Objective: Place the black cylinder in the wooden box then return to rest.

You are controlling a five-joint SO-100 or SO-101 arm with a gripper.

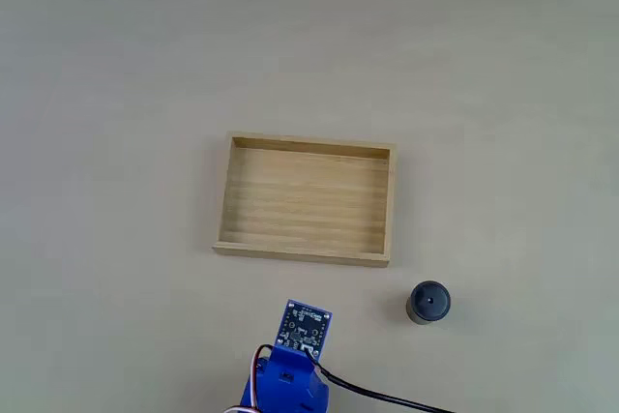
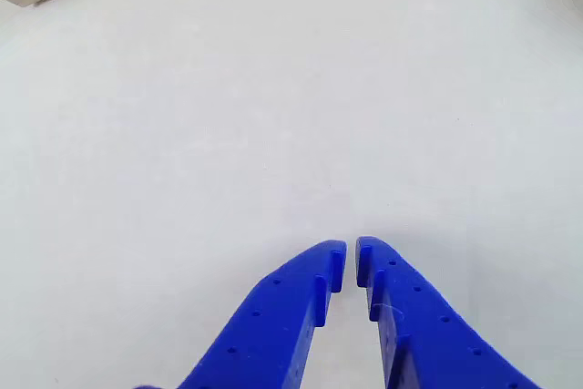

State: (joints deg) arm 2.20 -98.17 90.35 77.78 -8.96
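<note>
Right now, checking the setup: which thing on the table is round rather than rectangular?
The black cylinder, with a round top, standing on the table right of the blue arm; the wooden box is a rectangular tray.

The arm is bright blue plastic, carrying a small square blue circuit board dotted with tiny components, with a black cable and thin red and white wires beside it. The gripper has two smooth blue fingers (each pierced by rows of small holes), stepped on their inner edges near the tips.

One wooden box, one black cylinder, one circuit board.
</note>
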